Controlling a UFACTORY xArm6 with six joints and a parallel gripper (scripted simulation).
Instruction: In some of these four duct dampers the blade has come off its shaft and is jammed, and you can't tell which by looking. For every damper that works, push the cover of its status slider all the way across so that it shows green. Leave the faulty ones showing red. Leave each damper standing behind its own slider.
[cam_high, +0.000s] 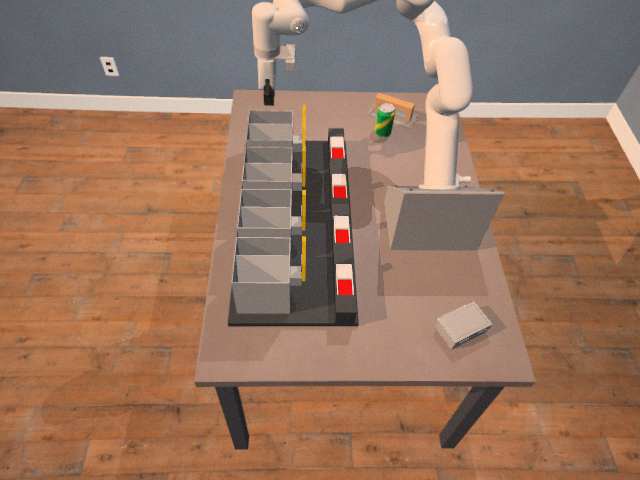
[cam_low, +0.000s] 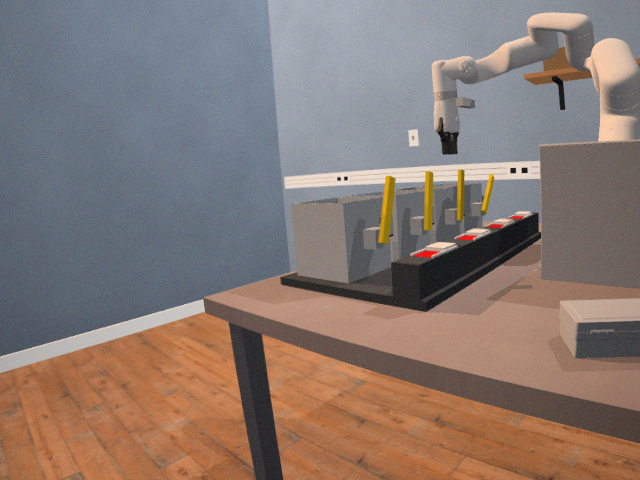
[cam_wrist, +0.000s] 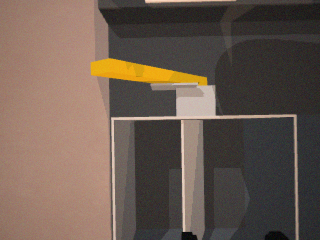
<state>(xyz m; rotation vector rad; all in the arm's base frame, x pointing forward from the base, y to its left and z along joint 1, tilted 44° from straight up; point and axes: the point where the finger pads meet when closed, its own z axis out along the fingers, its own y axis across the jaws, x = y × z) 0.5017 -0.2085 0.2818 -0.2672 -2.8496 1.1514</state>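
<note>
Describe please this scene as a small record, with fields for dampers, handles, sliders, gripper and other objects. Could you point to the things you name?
dampers: four grey open-topped rectangular boxes (cam_high: 261, 298) (cam_low: 320, 242), in one row
handles: four yellow flat bars (cam_high: 303, 258) (cam_low: 386, 209), one per damper
sliders: four white covers (cam_high: 344, 271) (cam_low: 440, 245), all showing red
gripper: black fingers partly open, holding nothing visible, above the table
other objects: green-yellow can (cam_high: 384, 121); pale rectangular case (cam_high: 462, 322) (cam_low: 594, 328)

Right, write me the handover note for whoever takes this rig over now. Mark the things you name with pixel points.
Gripper (cam_high: 268, 98) (cam_low: 449, 149): partly open, holding nothing, raised over the wall-side end of the damper row.
Dampers: four grey boxes in a row on a dark base (cam_high: 315, 310) (cam_low: 336, 290), each behind its own slider.
Done: no slider shows green; all four show red.
Left: find which dampers work, push those covers fully across, leave faulty ones red.
</note>
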